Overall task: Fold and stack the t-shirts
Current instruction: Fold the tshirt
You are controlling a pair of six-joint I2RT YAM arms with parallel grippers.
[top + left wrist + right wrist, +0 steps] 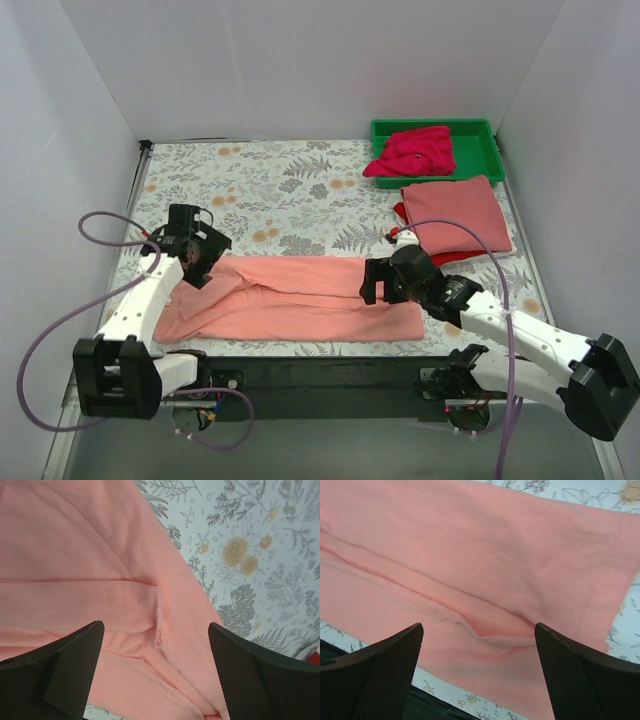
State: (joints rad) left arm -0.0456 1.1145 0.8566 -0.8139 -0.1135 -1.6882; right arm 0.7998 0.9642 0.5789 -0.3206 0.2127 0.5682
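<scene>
T-shirt of salmon-pink cloth (300, 300) is lying folded lengthwise, well apart from green plastic tray (478, 150). Left tool (155, 626) is hovering over end farthest from tray, right tool (478, 626) over nearest end; both gaping, empty, probably positioning for crosswise fold.

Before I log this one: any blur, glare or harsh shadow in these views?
Top external: even soft light, no glare, sharp throughout. Left wrist: salmon-pink shirt crisp, left claw dark along the bottom edge. Right wrist: likewise, right claw nearly black, soft shadow along the fold.
</scene>
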